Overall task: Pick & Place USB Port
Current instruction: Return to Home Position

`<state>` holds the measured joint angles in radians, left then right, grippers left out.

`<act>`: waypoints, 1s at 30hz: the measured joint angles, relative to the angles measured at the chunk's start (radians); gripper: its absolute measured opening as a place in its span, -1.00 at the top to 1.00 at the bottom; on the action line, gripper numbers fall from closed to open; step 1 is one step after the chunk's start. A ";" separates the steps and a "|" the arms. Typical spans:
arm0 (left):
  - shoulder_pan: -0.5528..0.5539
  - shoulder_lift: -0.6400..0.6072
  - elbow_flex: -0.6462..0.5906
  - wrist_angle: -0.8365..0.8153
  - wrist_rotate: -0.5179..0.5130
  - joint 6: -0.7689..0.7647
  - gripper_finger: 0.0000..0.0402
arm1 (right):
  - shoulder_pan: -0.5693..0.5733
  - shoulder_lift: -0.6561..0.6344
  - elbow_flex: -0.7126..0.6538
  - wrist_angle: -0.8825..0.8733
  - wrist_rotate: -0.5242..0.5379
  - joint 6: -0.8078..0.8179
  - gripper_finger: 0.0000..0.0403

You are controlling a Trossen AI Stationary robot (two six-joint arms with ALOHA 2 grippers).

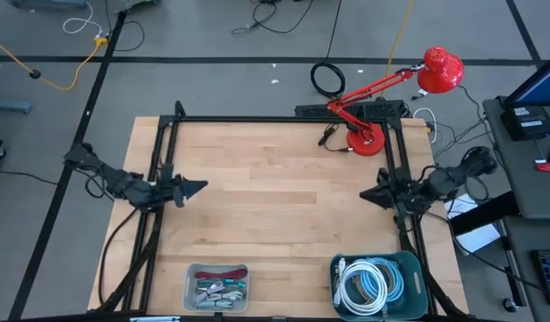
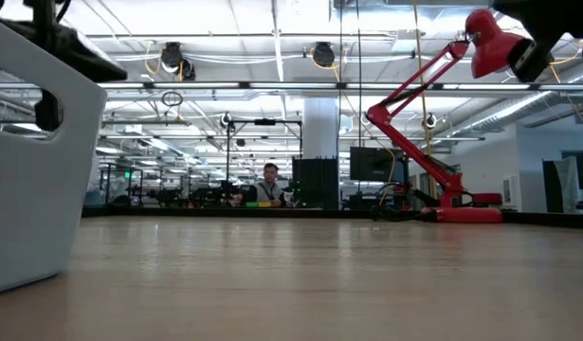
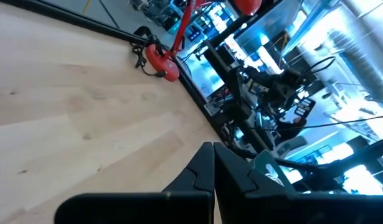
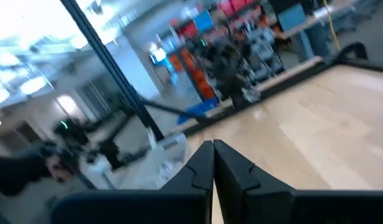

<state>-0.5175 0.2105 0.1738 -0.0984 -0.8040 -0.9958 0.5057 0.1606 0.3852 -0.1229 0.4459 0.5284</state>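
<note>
A grey tray (image 1: 218,286) at the table's near edge holds several small grey, red and green parts; which of them is the USB port I cannot tell. My left gripper (image 1: 199,188) hangs shut at the table's left side, pointing level toward the middle, with nothing in it (image 3: 213,147). Facing it from the right side is my right gripper (image 1: 368,194), also shut and empty (image 4: 213,144). Both stand well back from the tray, above the bare wood.
A teal bin (image 1: 379,284) with coiled white cables stands at the near right. A red desk lamp (image 1: 364,139) sits at the far right corner, its arm reaching past the edge. The grey tray's wall (image 2: 35,161) fills the low view's left. Black frame rails run along both sides.
</note>
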 joint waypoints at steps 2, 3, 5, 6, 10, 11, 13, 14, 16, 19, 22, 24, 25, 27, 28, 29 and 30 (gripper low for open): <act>0.000 -0.068 -0.039 -0.018 -0.001 0.005 1.00 | 0.000 -0.031 -0.076 0.109 0.022 -0.014 1.00; 0.000 -0.100 -0.057 -0.036 -0.005 0.003 1.00 | 0.000 -0.046 -0.112 0.153 0.037 -0.026 1.00; 0.000 -0.162 -0.090 -0.079 -0.009 -0.014 1.00 | 0.000 -0.075 -0.178 0.231 0.079 -0.045 1.00; 0.001 -0.182 -0.088 -0.098 -0.010 -0.003 1.00 | 0.000 -0.087 -0.206 0.268 0.097 -0.052 1.00; 0.008 -0.206 -0.083 -0.108 -0.037 0.044 1.00 | 0.000 -0.129 -0.308 0.384 0.135 -0.083 1.00; 0.010 -0.205 -0.083 -0.115 -0.037 0.044 1.00 | 0.000 -0.134 -0.325 0.412 0.138 -0.087 1.00; 0.013 -0.202 -0.083 -0.114 -0.037 0.045 1.00 | 0.000 -0.150 -0.354 0.432 0.167 -0.078 1.00; 0.015 -0.202 -0.083 -0.116 -0.040 0.045 1.00 | 0.000 -0.150 -0.366 0.434 0.181 -0.069 1.00; 0.024 -0.206 -0.083 -0.118 -0.050 0.047 1.00 | 0.000 -0.154 -0.366 0.365 0.220 -0.051 1.00; 0.050 -0.206 -0.068 -0.202 -0.046 0.014 1.00 | -0.004 -0.157 -0.366 0.306 0.266 -0.033 1.00; 0.080 -0.205 -0.050 -0.296 -0.030 -0.044 1.00 | -0.016 -0.157 -0.367 0.275 0.258 -0.018 1.00; 0.101 -0.205 -0.050 -0.292 -0.003 -0.038 1.00 | -0.029 -0.157 -0.367 0.245 0.242 -0.001 1.00; 0.112 -0.205 -0.050 -0.292 0.016 -0.035 1.00 | -0.037 -0.157 -0.367 0.232 0.228 0.009 1.00; 0.135 -0.205 -0.050 -0.290 0.051 -0.027 1.00 | -0.061 -0.158 -0.368 0.215 0.197 0.035 1.00; 0.147 -0.205 -0.050 -0.290 0.068 -0.025 1.00 | -0.077 -0.158 -0.368 0.214 0.173 0.036 1.00; 0.161 -0.205 -0.050 -0.290 0.082 -0.022 1.00 | -0.094 -0.157 -0.368 0.215 0.143 0.032 1.00; 0.174 -0.205 -0.050 -0.290 0.093 -0.018 1.00 | -0.114 -0.157 -0.368 0.214 0.114 0.028 1.00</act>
<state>-0.3432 0.0051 0.1242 -0.3882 -0.7109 -1.0142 0.3914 0.0032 0.0174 0.0909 0.5604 0.5567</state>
